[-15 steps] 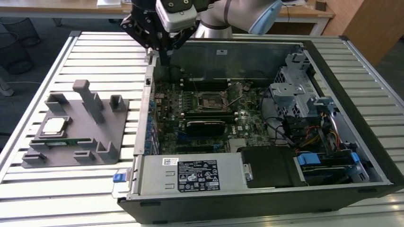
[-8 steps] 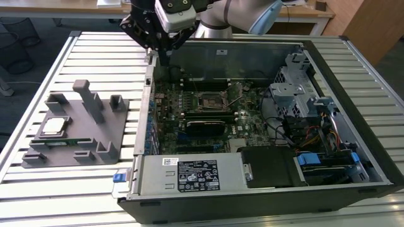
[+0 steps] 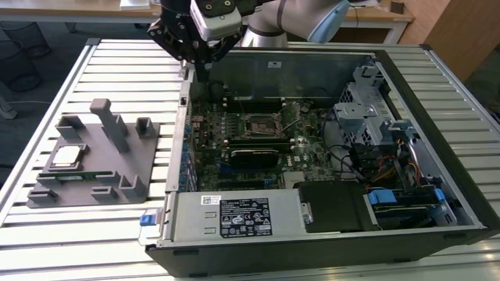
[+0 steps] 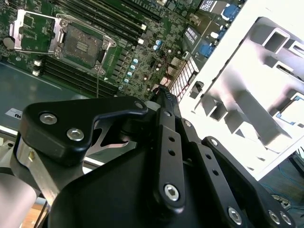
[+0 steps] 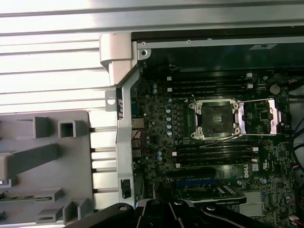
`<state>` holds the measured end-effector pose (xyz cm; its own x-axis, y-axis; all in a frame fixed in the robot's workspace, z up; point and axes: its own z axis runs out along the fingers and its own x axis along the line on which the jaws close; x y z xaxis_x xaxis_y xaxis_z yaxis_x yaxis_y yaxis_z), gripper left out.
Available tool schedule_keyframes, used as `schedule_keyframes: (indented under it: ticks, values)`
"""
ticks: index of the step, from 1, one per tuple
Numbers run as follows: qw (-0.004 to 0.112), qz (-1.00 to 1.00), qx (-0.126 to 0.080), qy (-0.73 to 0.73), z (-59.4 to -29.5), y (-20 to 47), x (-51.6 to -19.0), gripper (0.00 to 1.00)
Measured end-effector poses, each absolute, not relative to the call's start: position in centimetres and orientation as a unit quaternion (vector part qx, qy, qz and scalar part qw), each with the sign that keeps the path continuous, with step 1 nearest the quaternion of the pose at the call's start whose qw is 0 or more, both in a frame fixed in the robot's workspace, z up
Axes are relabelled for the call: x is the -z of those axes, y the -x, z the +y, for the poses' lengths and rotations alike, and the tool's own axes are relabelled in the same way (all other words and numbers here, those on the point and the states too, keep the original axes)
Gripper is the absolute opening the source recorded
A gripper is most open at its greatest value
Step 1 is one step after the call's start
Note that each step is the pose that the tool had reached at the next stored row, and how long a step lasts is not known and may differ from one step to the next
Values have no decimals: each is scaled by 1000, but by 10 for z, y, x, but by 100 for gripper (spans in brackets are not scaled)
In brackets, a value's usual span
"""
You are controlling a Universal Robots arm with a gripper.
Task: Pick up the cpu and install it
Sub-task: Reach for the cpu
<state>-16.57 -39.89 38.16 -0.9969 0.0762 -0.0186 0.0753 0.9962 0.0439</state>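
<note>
**Gripper Empty at the Case Rim, CPU Waiting on the Tray**

The gripper [image 3: 201, 75] hung above the far corner of the open computer case [image 3: 312, 73]. Its jaws looked drawn together, with nothing between them. The cpu [image 3: 67, 157] lay flat on the grey tray [image 3: 102, 161] at the exterior view's left, well apart from the gripper. The green memory stick [image 3: 74, 174] lay just beside it.

The main risks appeared to lie at the tray and at the socket. Upright blocks [image 3: 105, 114] stood close around the chip, so a descent off line could catch one of them. Jaws left together would likely land on the metal lid rather than straddle it.

The socket [image 5: 216, 118] sat open with its load plate [image 5: 259, 116] swung aside. A chip lowered tilted or turned the wrong way could probably damage the exposed contacts.

The case's side wall [image 3: 181, 117] rose between the tray and the motherboard, and a low carry across would likely clip it. Above that wall the path over the slatted table [image 3: 117, 76] looked open. Above the socket there was also room, with the memory slots [image 5: 211, 154] flanking it low on both sides.
</note>
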Motion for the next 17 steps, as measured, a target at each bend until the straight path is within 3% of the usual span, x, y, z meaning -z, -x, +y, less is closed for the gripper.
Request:
schedule_keyframes:
  ticks: [17]
  values:
    - [9, 999, -22, -38, -399, 169, -380, 11]
